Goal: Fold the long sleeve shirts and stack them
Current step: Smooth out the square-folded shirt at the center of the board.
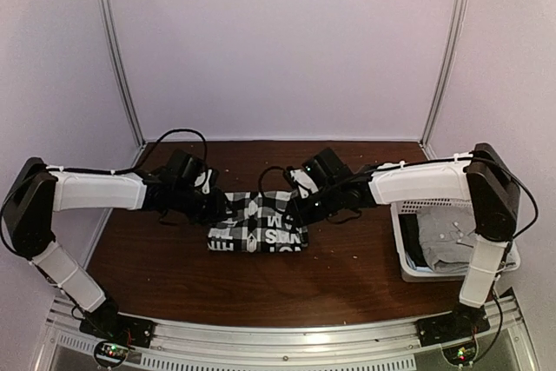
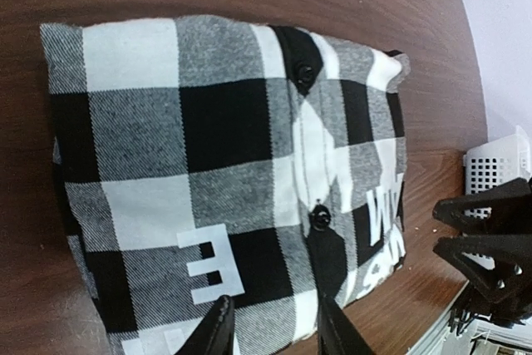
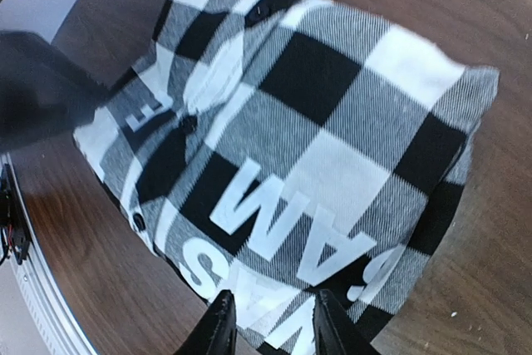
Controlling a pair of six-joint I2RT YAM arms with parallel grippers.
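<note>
checked shirt (image 1: 259, 234): folded down to a neat rectangle, lying flat on the table (image 1: 347, 277). It's a little left of and below the centre of the overhead frame, right between the two grippers, with the buttons and big white letters facing up.
fold quality: looks pretty square to me in both wrist views. Edges line up and I can't see any sleeve poking out.
left gripper (image 2: 274, 332): bottom edge of its own wrist view, over the shirt's near edge. The fingers (image 2: 218, 328) sit a bit apart with flat cloth showing between them, so nothing is pinched as far as I can see. In the overhead it's at the shirt's left end.
right gripper (image 3: 273, 328): same deal at the bottom of its wrist view. The jaws are parted over the lettered end of the shirt and it has no hold on the cloth. In the overhead it's at the shirt's upper right corner.
grey shirt (image 1: 447, 241): bunched up inside the white basket (image 1: 401, 254) at the right side of the overhead frame. Clearly not folded.
done: one shirt folded, I'd say.
left: the grey one has to come out of the basket, get folded, then go on top of the checked one.
stack: none yet, there's only one shirt on the table.
progress guess: roughly halfway, give or take.
</note>
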